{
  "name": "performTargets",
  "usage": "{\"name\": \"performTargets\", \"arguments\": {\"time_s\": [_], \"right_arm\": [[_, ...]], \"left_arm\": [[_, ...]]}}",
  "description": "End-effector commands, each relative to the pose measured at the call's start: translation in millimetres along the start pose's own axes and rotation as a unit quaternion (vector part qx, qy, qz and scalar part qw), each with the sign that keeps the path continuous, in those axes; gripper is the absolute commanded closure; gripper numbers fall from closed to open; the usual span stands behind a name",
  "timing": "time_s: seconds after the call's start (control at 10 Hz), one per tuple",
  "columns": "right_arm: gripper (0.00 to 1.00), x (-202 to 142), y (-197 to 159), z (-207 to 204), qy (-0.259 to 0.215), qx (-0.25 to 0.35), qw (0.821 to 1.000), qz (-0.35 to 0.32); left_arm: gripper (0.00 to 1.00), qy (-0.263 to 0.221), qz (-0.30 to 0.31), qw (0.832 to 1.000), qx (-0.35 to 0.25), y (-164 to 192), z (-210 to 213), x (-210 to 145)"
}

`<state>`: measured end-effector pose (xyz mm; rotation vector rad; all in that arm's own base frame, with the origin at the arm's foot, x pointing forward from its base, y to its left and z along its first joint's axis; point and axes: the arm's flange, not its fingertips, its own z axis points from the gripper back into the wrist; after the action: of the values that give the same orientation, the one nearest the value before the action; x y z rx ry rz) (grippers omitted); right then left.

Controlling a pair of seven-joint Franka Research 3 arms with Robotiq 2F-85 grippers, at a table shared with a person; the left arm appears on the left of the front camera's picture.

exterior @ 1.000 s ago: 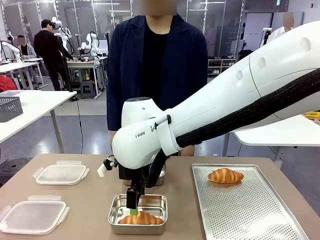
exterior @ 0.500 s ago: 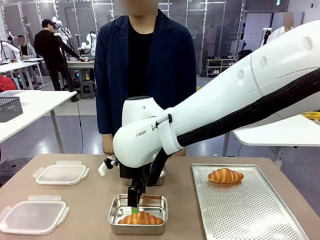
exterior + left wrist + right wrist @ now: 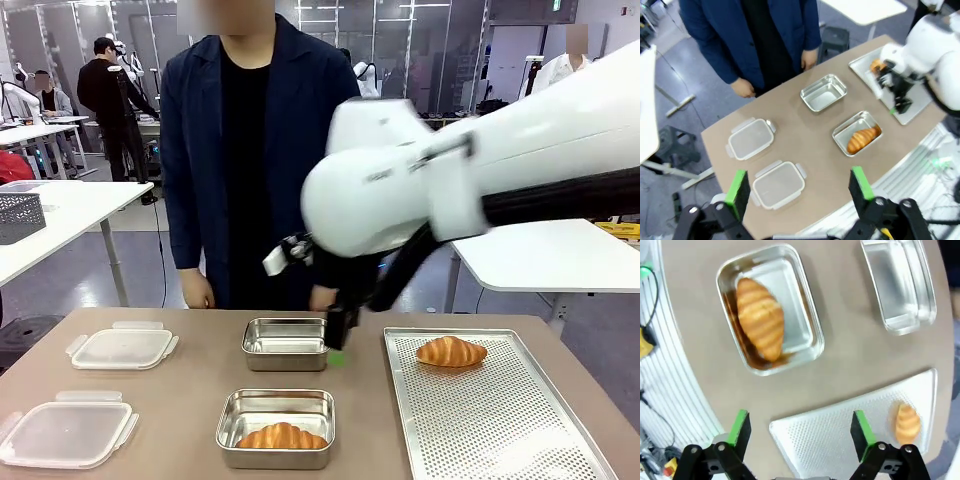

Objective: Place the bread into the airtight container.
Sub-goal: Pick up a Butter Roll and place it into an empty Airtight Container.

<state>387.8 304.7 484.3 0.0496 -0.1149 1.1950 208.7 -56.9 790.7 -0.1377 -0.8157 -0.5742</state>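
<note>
bread [image 3: 760,320] lies in container [image 3: 792,295], apart from right jaws.

Bright, even indoor light falls from ceiling strips, so shadows on the brown table [image 3: 190,390] are faint and short, darkest just under the shiny rectangular empty steel container [image 3: 286,343], whose rim carries soft glare. In the front view the big white robot arm [image 3: 430,190] is smeared with motion blur, while the background is sharp. Both wrist views bend straight edges near the corners. The right wrist view is slightly soft, and the golden croissant [image 3: 760,320] looks hazy-edged.
</note>
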Motion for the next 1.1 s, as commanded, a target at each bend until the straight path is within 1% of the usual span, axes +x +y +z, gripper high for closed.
{"name": "performTargets", "arguments": {"time_s": [0.0, 0.1, 0.2, 0.3, 0.5, 0.6, 0.7, 0.8, 0.9, 1.0], "right_arm": [[0.00, -69.3, 2.0, 26.9, -0.012, -0.005, 1.000, -0.022], [0.00, -96.4, -5.3, 41.2, -0.015, -0.007, 0.999, -0.031], [0.00, -120.0, -13.7, 47.3, -0.011, -0.024, 0.999, -0.029], [0.00, -145.1, -20.7, 50.0, -0.012, -0.047, 0.999, -0.007], [0.00, -199.9, -41.8, 45.3, -0.043, -0.035, 0.998, -0.006], [0.00, -224.0, -49.1, 38.0, -0.058, -0.027, 0.998, 0.005], [0.00, -241.1, -56.4, 27.6, -0.078, -0.027, 0.996, 0.018], [0.00, -249.1, -56.5, 20.0, -0.095, -0.022, 0.995, 0.034], [0.00, -227.9, -53.0, 40.1, -0.049, -0.027, 0.998, -0.003], [0.00, -227.9, -53.0, 40.1, -0.049, -0.027, 0.998, -0.003]], "left_arm": [[0.00, 0.000, -0.005, 1.000, 0.001, 0.0, 0.9, 0.3], [0.00, 0.000, -0.005, 1.000, 0.001, 0.0, 0.9, 0.3], [0.00, 0.000, -0.005, 1.000, 0.001, 0.0, 0.9, 0.3], [0.00, 0.000, -0.005, 1.000, 0.001, 0.0, 0.9, 0.3], [0.00, 0.000, -0.005, 1.000, 0.001, 0.0, 0.9, 0.3], [0.00, 0.000, -0.005, 1.000, 0.001, 0.0, 0.9, 0.3], [0.00, 0.000, -0.005, 1.000, 0.001, 0.0, 0.9, 0.3], [0.00, 0.000, -0.005, 1.000, 0.001, 0.0, 0.9, 0.3], [0.00, 0.000, -0.005, 1.000, 0.001, 0.0, 0.9, 0.3], [0.00, 0.000, -0.005, 1.000, 0.001, 0.0, 0.9, 0.3]]}}
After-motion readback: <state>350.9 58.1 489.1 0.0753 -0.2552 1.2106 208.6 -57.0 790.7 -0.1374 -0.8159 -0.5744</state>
